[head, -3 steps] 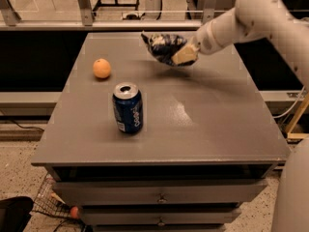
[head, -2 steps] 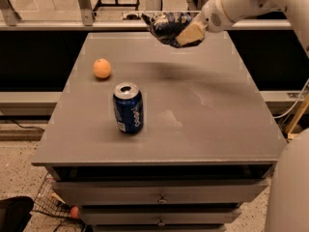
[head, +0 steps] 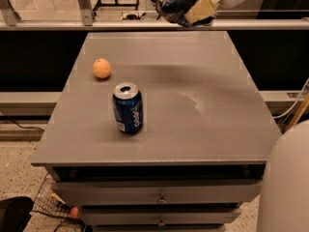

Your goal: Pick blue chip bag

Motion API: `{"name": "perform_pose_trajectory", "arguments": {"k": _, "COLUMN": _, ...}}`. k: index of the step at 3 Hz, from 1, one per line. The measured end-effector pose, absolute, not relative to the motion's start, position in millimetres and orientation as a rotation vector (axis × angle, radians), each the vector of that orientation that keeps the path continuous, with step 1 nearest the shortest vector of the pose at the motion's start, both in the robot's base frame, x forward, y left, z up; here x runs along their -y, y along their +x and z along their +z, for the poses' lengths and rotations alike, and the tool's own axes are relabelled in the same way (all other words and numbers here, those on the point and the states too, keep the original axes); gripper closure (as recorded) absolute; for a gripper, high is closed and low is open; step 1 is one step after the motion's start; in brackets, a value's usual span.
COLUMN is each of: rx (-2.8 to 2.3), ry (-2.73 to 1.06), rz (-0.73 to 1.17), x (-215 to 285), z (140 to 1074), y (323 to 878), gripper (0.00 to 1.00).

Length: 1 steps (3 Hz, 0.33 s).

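The blue chip bag [head: 175,2] is a crumpled, shiny dark-blue foil bag with light markings. It hangs in the air at the top of the view, well above the far edge of the grey table [head: 203,110]. My gripper [head: 195,11] is shut on the bag's right side, with its cream-coloured fingers [head: 203,8] pressed into the foil. The white arm reaches in from the upper right corner.
An upright blue soda can [head: 128,108] with a silver top stands left of the table's middle. An orange [head: 102,68] lies at the far left of the table. Drawers sit under the table front. A metal rail runs behind the table.
The gripper has lifted the chip bag off the table's far edge, rising steadily to well above the surface. The can and orange have not moved.
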State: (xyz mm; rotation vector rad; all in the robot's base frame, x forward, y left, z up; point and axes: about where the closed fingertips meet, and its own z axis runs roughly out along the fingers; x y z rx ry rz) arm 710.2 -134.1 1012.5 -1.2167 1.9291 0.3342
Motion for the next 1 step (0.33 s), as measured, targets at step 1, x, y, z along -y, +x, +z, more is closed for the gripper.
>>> {"name": "perform_pose_trajectory", "arguments": {"k": 1, "rx": -1.903, "ry": -1.222, "rz": 0.313, "x": 139.9, "z": 1036.0, "y": 701.9, "gripper": 1.00}}
